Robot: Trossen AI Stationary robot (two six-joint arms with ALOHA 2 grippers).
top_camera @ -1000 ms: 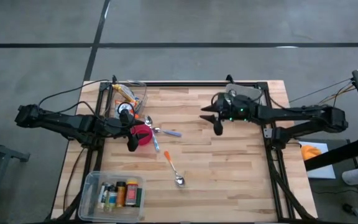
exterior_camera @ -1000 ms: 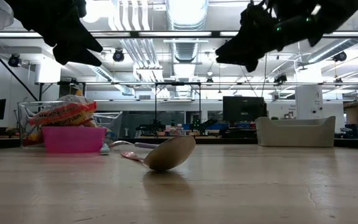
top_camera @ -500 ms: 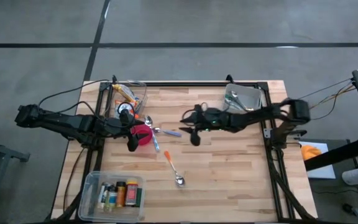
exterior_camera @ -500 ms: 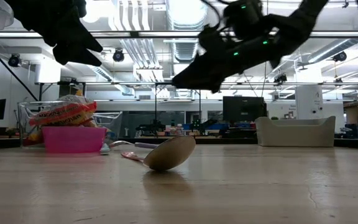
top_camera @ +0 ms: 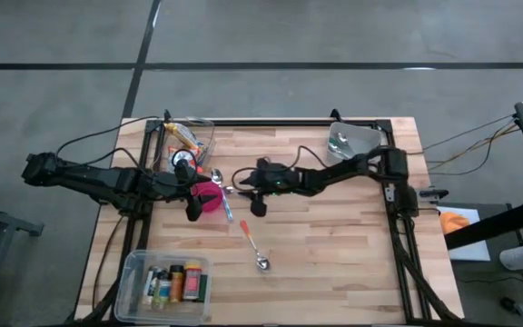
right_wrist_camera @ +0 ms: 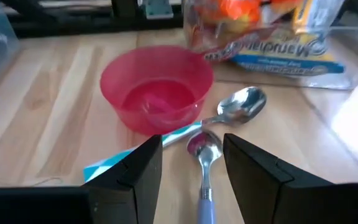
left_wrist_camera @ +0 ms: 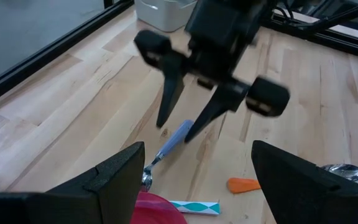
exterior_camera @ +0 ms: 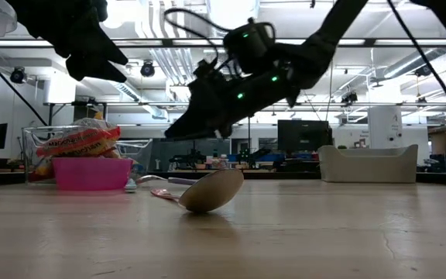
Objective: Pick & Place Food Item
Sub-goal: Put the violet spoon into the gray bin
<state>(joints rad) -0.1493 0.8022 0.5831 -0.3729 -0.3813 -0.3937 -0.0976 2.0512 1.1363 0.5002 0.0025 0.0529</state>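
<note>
While the left arm is stretched high over the table's left side, its left gripper (top_camera: 192, 207) hangs just beside the pink plastic bowl (top_camera: 209, 196), fingers spread and holding nothing. The right arm reaches long from the right edge toward the middle, its wrist pitched down, so that the right gripper (top_camera: 248, 193) hovers above the wooden table (top_camera: 334, 245) over a blue-handled metal spoon (right_wrist_camera: 205, 163); its two dark fingers (left_wrist_camera: 169, 93) stand parted and empty, tips pointing down at that spoon.

Behind the bowl, a clear plastic bin (top_camera: 198, 136) holds an orange-printed snack packet (right_wrist_camera: 272, 28). Another steel spoon (right_wrist_camera: 241, 104) lies beside the bowl, with a teal-and-white patterned handle (left_wrist_camera: 194, 206). Nearer the front lies an orange-handled spoon (top_camera: 253, 246), and a clear box of small bottles (top_camera: 166, 283) sits at the front left corner.
</note>
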